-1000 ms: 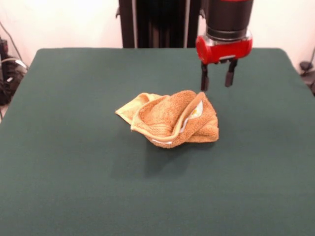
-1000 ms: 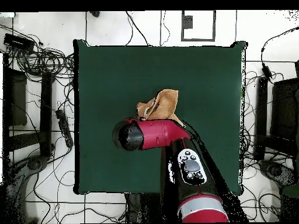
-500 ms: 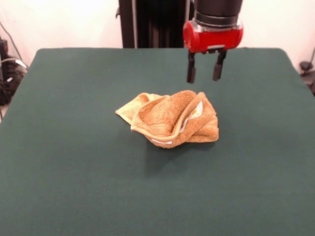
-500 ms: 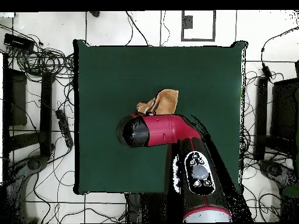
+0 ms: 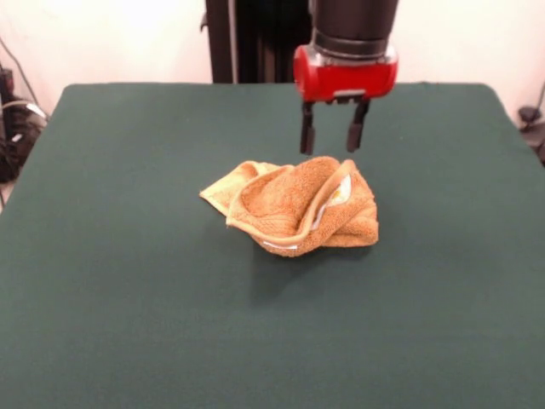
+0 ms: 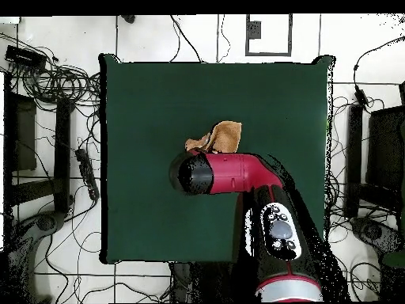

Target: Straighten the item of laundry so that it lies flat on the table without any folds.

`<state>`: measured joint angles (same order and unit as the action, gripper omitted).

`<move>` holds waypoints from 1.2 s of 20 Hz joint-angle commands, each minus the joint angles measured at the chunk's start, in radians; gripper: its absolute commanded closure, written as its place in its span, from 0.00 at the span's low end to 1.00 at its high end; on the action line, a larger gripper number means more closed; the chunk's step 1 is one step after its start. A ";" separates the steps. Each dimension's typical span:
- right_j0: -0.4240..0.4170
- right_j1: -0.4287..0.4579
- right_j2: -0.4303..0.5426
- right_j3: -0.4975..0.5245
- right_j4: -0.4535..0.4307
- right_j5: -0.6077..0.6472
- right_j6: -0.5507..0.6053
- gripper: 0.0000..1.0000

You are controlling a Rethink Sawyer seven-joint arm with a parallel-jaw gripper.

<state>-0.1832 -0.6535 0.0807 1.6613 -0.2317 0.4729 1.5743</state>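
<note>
Here, you had the gripper (image 5: pixel 333 138) hanging just above the far edge of the towel (image 5: pixel 294 205), its two dark fingers (image 5: pixel 306 139) spread apart with nothing between them. The tips were not touching the cloth. The towel sat bunched near the middle of the table (image 5: pixel 128 256), rolled over itself in thick folds, with a pale strip showing inside the curl; you could not tell whether that was a label or a border. From overhead, the red arm (image 6: pixel 237 174) covered much of the towel (image 6: pixel 225 136), so only its far part showed, and the gripper itself was hidden beneath the wrist.
</note>
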 commanded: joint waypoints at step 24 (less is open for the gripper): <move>-0.131 0.424 0.112 0.001 0.203 -0.412 0.177 0.00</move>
<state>-0.3013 -0.4146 0.1000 1.6439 -0.0288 0.1270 1.5789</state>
